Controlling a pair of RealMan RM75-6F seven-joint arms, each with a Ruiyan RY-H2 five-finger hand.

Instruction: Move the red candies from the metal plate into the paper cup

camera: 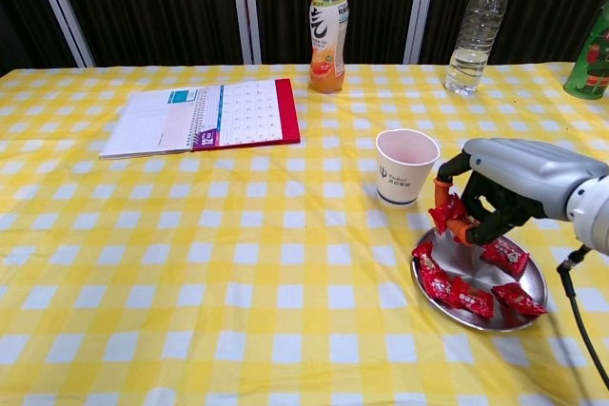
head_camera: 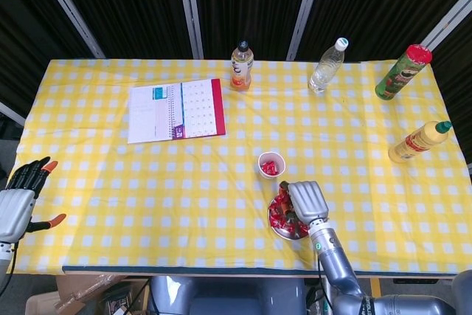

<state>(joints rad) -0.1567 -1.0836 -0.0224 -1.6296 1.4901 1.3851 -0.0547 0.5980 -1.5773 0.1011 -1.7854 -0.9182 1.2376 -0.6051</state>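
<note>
The metal plate (camera: 529, 311) lies near the table's front right with several red candies (camera: 472, 299) on it. My right hand (camera: 509, 187) hovers just above the plate's far rim and grips red candies (camera: 447, 214) in its curled fingers, close to the right of the white paper cup (camera: 405, 166). From the head view, the cup (head_camera: 271, 164) shows red candies inside, with the right hand (head_camera: 307, 199) over the plate (head_camera: 275, 225). My left hand (head_camera: 20, 201) stays at the table's far left edge, fingers spread and holding nothing.
An open notebook (camera: 205, 115) lies at the back left. An orange drink bottle (camera: 326, 32) and a clear water bottle (camera: 474, 28) stand along the back edge. A green can (head_camera: 403, 71) and a yellow squeeze bottle (head_camera: 418, 142) stand at the right.
</note>
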